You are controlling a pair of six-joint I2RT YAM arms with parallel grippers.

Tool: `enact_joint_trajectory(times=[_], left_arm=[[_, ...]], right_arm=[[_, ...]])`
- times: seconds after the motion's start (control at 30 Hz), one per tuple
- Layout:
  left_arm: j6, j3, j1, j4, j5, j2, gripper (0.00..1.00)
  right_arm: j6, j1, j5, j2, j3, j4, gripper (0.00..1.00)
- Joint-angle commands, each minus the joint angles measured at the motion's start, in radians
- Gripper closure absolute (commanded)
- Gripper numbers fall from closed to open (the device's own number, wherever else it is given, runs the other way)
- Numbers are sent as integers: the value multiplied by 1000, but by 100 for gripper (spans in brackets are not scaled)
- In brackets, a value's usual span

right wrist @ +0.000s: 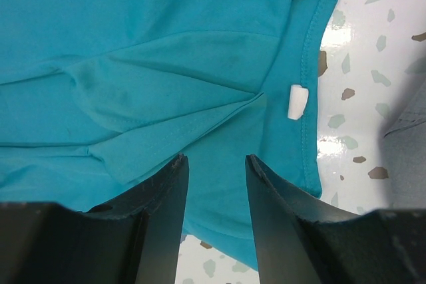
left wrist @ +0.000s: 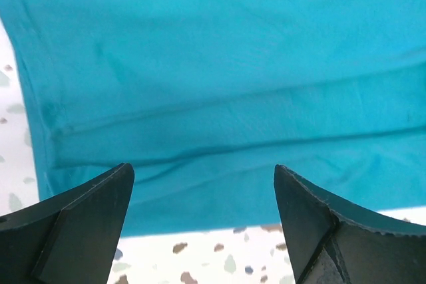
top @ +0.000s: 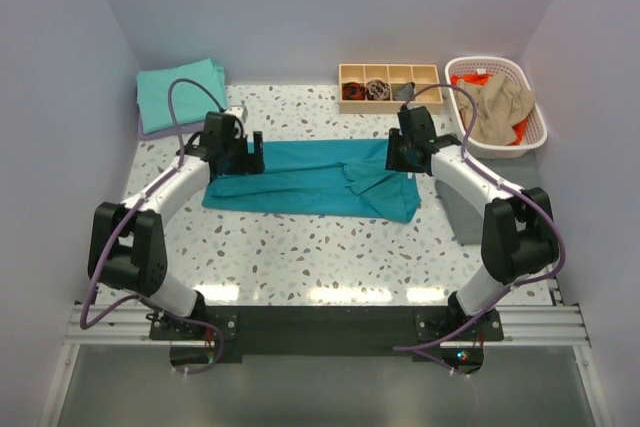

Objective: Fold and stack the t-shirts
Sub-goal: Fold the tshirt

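Note:
A deep teal t-shirt (top: 305,181) lies folded lengthwise into a long strip across the middle of the table. It fills the left wrist view (left wrist: 219,91) and the right wrist view (right wrist: 146,64), where its collar and white tag (right wrist: 297,102) show. My left gripper (top: 243,155) is open and empty over the strip's left end. My right gripper (top: 403,155) is open and empty over the strip's right, collar end. A folded aqua-green t-shirt (top: 181,94) lies on a lavender one at the back left. Tan (top: 502,105) and orange (top: 473,78) shirts fill the basket.
A white lattice basket (top: 532,129) stands at the back right. A wooden tray with eight compartments (top: 390,72) stands at the back middle. A grey cloth (top: 462,209) lies under my right arm. Walls close in the left, back and right sides.

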Motion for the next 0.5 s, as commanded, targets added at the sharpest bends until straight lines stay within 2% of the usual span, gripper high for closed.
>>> enact_joint_trajectory(times=[0.0, 0.47], left_arm=[[19, -58, -7, -52, 62, -50, 9], [8, -110, -9, -26, 229, 22, 10]], right_arm=[[14, -3, -27, -20, -15, 14, 56], [11, -5, -24, -14, -17, 6, 56]])
